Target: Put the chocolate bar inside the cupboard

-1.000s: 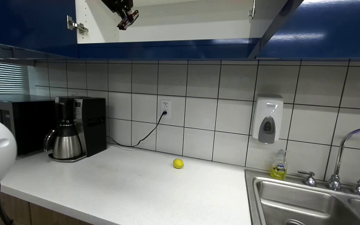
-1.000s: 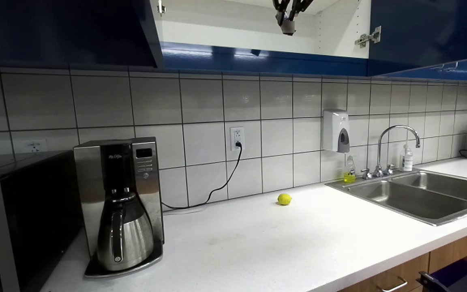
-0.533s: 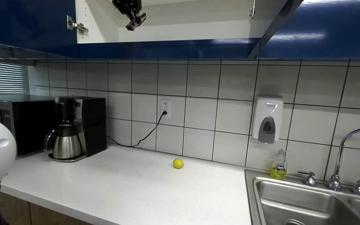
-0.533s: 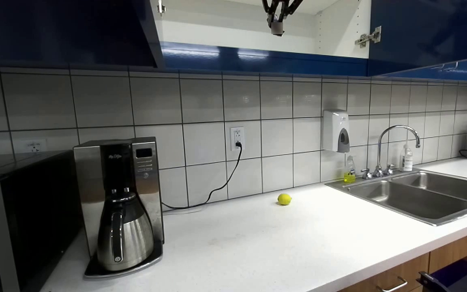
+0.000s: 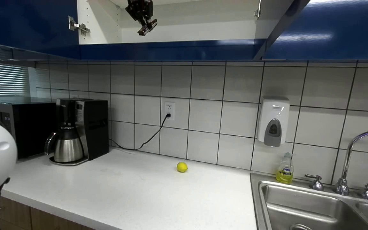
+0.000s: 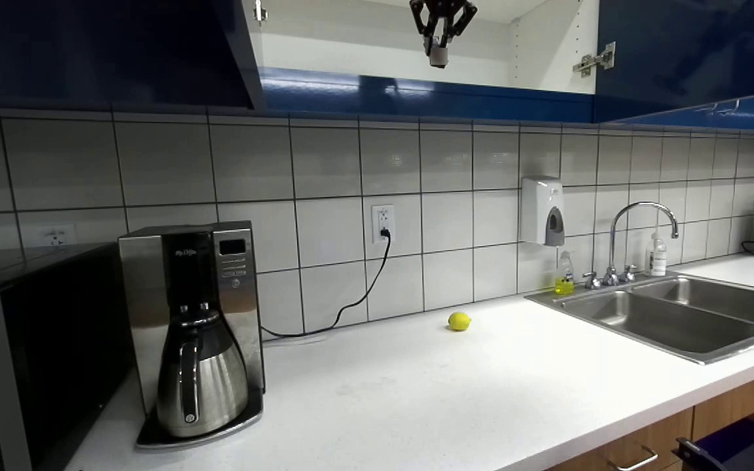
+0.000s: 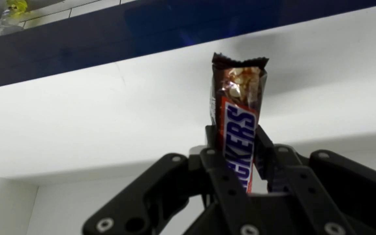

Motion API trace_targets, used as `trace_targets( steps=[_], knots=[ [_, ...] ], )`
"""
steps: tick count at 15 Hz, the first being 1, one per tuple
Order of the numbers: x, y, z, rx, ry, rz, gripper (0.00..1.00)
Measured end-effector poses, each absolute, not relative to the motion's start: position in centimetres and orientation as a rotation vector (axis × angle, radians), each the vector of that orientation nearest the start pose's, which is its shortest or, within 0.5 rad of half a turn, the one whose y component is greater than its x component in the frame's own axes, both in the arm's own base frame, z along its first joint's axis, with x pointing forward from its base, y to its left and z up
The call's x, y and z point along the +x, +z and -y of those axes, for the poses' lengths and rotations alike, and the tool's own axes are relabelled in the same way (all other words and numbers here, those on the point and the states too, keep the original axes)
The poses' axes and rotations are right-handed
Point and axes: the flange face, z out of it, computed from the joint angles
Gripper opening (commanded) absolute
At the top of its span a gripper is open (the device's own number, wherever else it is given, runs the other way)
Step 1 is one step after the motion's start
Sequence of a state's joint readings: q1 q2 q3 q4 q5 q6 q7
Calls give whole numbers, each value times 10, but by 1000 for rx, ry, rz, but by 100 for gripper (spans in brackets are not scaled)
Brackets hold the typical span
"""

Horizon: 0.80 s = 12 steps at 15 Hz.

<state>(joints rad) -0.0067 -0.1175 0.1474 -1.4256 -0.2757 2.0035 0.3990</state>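
In an exterior view, a white desk (image 5: 158, 195) spreads across the lower middle of the frame before a tiled wall (image 5: 238, 118), with a steel sink (image 5: 299, 204) at lower right, a coffee maker (image 5: 96, 127) at left, a lemon (image 5: 181, 167) near the wall, and a window blind (image 5: 5, 78) at the left edge. The cupboard (image 5: 171, 50), blue outside and white within, stands open along the top; before its interior hangs the end effector (image 5: 146, 26), pinching the chocolate bar (image 5: 149, 27), which slants from lower left to upper right. In an exterior view, a microwave (image 6: 63, 353) fills the lower left and wooden drawers (image 6: 665, 428) sit under the desk at lower right; at the top, just right of centre, the chocolate bar shows short and pale at the end effector's tips. In the wrist view, the cupboard's blue edge crosses the top and its white interior lies below; the fingers (image 7: 263, 147) press the chocolate bar from both sides, its long axis nearly upright, the dark crimped end pointing to the top. Whether it is inside the cupboard or just before it, I cannot tell.
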Motion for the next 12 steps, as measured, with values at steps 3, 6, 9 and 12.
trace_targets(
  steps=[3,6,9,12],
  knots=[
    [544,808,-65,-3018,-1173,-374,7],
    [562,804,-66,-3028,-1166,-391,7],
    [575,800,-65,-3033,-1158,-396,7],
    [587,797,-65,-3035,-1146,-400,7]
  ],
)
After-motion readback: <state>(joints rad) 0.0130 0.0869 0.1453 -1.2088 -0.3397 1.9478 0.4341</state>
